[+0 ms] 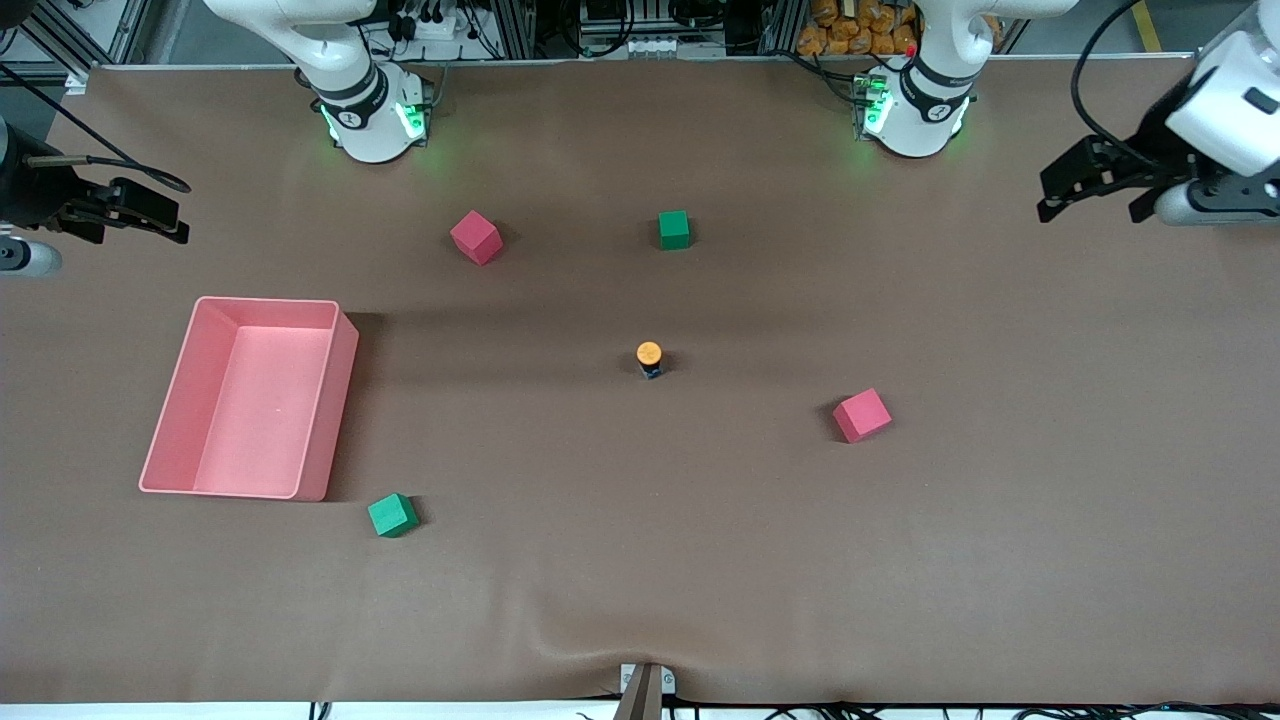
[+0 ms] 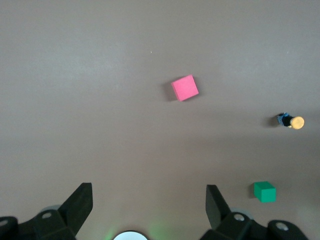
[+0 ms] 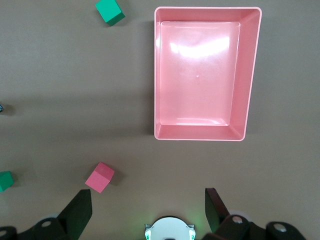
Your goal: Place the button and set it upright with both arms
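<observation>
The button (image 1: 649, 358) stands in the middle of the table, its orange cap on top of the short black-and-blue body. It also shows in the left wrist view as the button (image 2: 291, 121). My left gripper (image 1: 1090, 208) hangs open and empty over the left arm's end of the table, well away from the button. In its own view the left gripper (image 2: 149, 200) has only bare table between its fingers. My right gripper (image 1: 165, 220) is open and empty over the right arm's end, above the pink tray. Its wrist view shows the right gripper (image 3: 148, 202) with wide jaws.
A pink tray (image 1: 330, 400) (image 3: 250, 75) lies toward the right arm's end. A pink cube (image 1: 476, 237) and a green cube (image 1: 674, 229) lie near the bases. Another pink cube (image 1: 861, 415) (image 2: 185, 87) and green cube (image 1: 392, 515) (image 3: 110, 11) lie nearer the front camera.
</observation>
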`<state>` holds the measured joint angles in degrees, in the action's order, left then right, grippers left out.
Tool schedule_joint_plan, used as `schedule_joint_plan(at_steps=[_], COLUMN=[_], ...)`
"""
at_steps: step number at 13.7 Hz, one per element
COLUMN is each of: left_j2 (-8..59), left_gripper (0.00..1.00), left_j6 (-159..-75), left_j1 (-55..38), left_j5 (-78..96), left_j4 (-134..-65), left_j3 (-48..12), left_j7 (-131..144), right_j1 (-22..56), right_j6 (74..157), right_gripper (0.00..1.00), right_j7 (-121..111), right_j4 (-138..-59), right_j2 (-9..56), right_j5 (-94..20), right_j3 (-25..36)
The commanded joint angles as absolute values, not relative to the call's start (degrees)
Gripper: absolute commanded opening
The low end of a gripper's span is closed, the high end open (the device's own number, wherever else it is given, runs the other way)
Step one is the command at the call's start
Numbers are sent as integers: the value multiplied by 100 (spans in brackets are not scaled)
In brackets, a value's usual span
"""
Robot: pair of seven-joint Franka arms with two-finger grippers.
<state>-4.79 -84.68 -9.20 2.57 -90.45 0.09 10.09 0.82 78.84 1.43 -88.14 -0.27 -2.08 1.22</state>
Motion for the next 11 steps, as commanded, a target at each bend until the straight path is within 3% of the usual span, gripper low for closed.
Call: schedule_joint_plan(at_steps=[1,11], left_j2=[-598,26], left_gripper=[100,100], left_j6=[-8657,-8666], left_j1=[-739,-273], left_j5=[211,202], left_j4=[-9422,-8939], left_j3=[-35,35], left_j7=[967,512], right_j1=[97,105], right_j6=[7849,7849], right_gripper=[100,100], right_j7=[202,202], right_j4=[-8824,-8833], right_j2=[-79,-70], right_j5=[-264,-264], right_j3=[141,141])
